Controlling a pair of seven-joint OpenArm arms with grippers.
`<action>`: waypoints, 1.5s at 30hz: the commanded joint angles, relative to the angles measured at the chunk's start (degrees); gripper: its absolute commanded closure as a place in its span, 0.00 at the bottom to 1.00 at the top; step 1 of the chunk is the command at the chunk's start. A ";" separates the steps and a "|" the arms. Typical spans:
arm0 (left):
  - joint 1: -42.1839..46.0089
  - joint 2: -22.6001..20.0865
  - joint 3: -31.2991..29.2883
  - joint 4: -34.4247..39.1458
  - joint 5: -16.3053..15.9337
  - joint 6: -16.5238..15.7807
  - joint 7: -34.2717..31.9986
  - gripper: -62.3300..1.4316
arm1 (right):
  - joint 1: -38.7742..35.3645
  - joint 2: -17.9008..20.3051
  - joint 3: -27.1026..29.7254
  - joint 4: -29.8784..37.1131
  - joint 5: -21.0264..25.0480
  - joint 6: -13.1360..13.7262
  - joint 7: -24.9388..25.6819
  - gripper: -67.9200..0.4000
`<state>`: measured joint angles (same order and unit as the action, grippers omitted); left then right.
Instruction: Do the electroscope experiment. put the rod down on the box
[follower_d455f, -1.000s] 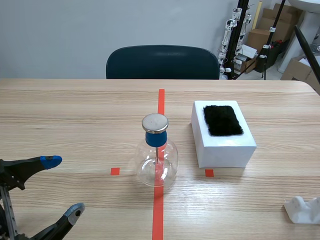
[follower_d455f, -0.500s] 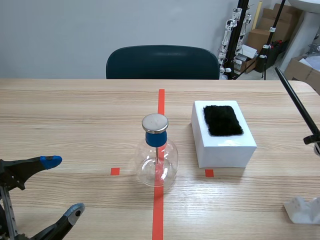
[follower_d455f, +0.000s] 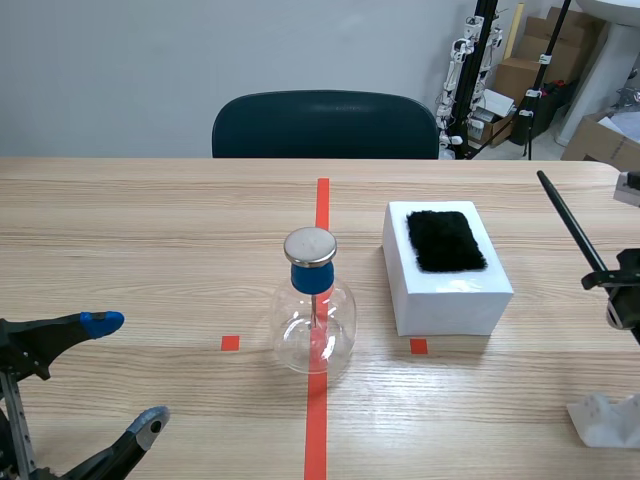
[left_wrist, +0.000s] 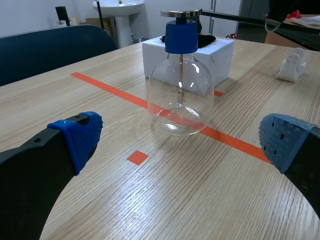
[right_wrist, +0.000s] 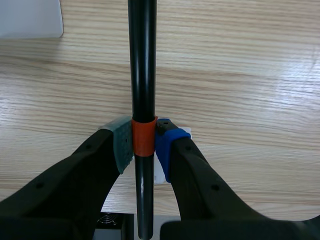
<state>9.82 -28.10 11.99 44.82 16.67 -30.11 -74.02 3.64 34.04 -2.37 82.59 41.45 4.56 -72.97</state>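
Right gripper: clenched on the black rod at its orange band, with 1 pad pressed on each side. The rod is held tilted above the table, to the right of the white box and apart from it. A black fur pad is laid on the box top. The glass flask, fitted with a blue stopper and metal disc, is stood on the red line, near the box. Left gripper: released, its 2 fingers spread wide, well apart from the flask.
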 joint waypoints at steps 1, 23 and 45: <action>-0.15 -0.35 -0.48 0.57 -0.55 -0.07 -1.03 0.00 | 1.84 0.15 -0.28 -0.09 0.04 0.02 -0.26 1.00; -0.15 -0.35 -0.48 0.57 -0.55 -0.07 -1.01 0.00 | 9.57 -7.43 -3.13 -13.70 -9.42 4.09 1.84 0.94; -0.15 -0.35 -0.48 0.57 -0.55 -0.07 -0.98 0.00 | 10.82 -9.77 -3.45 -20.09 -13.57 4.04 8.09 0.90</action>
<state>9.82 -28.10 11.99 44.82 16.67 -30.11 -74.02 12.99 23.75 -5.76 62.02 28.25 8.43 -64.99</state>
